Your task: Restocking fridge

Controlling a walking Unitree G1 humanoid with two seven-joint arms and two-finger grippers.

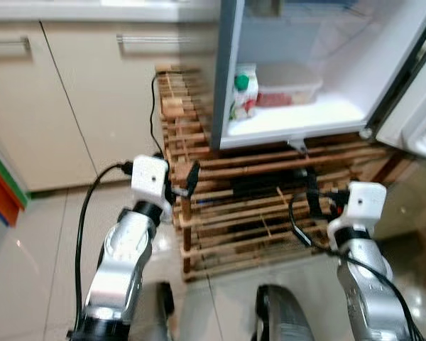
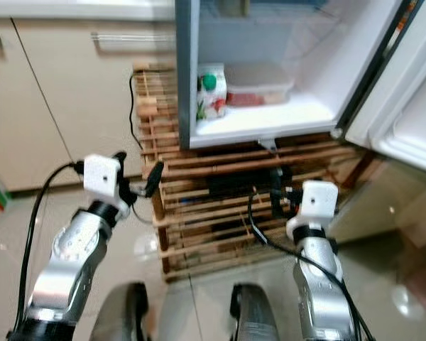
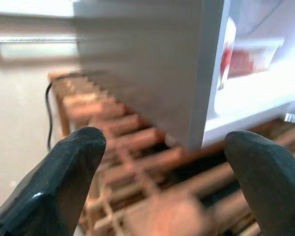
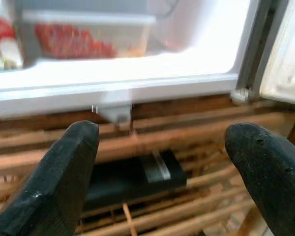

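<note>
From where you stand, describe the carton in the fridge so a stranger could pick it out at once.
Find the small open fridge sitting on the slatted wooden rack. On its bottom shelf, at the left front edge, the carton stands upright. Unlike the low clear lidded container beside it, it is tall, white and has a green cap.

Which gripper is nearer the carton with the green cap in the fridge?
Left. The left gripper sits below the carton, just left of the fridge's side wall. The right gripper is lower and well off to the right, in front of the wooden rack.
</note>
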